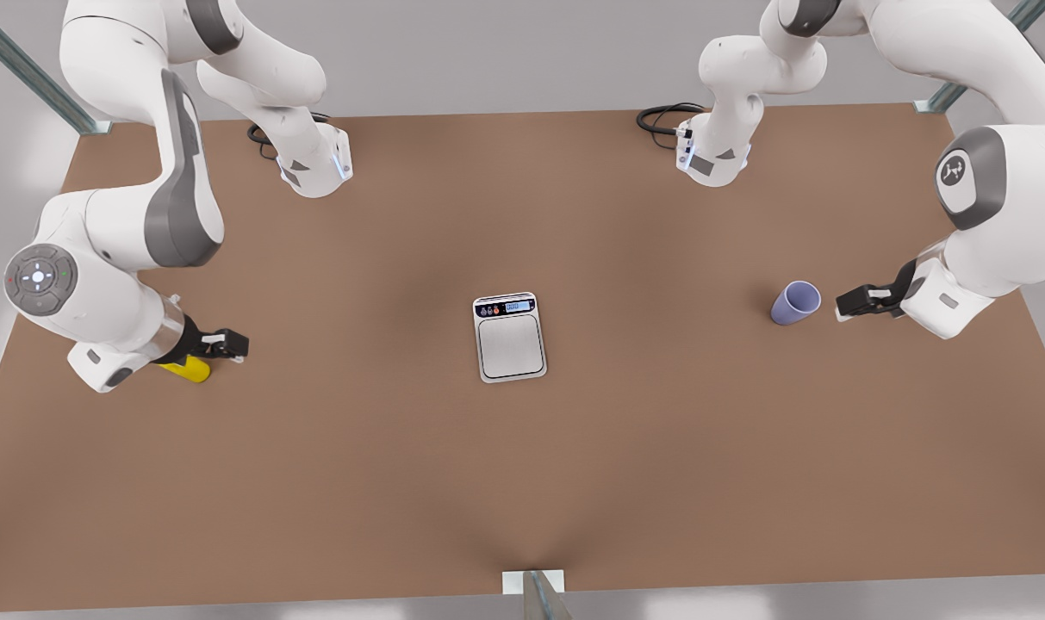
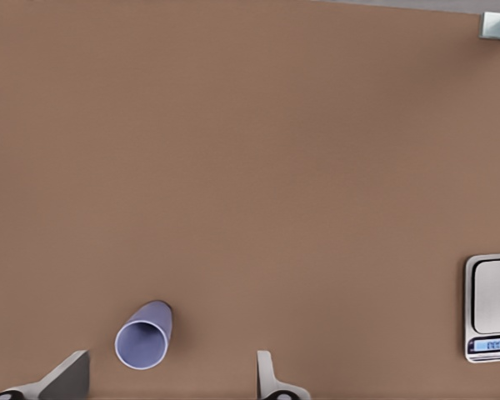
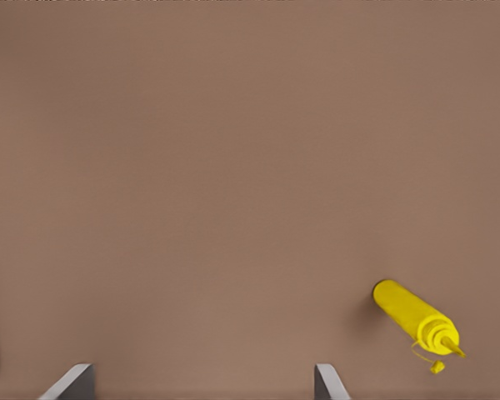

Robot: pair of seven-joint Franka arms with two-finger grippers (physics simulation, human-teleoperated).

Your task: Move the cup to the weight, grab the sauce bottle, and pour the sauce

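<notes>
The lavender-blue cup [image 1: 795, 303] stands on the brown table at the front view's right, mouth up. My left gripper [image 1: 842, 306] hovers just beside it, open; in the left wrist view the cup [image 2: 143, 337] sits just ahead of the left gripper [image 2: 173, 367], closer to one finger. The weight [image 1: 510, 344], a silver scale with a lit display, lies mid-table and appears in the left wrist view too [image 2: 493, 304]. The yellow sauce bottle [image 1: 186, 370] is partly hidden under my right gripper [image 1: 238, 344]. It lies off to one side [image 3: 412, 315] of the open right gripper [image 3: 202, 371].
Both arm bases [image 1: 315, 168] [image 1: 713, 155] stand at the table's far edge with black cables beside them. A metal bracket [image 1: 532, 581] sits at the near edge. Bare brown table surrounds the scale on every side.
</notes>
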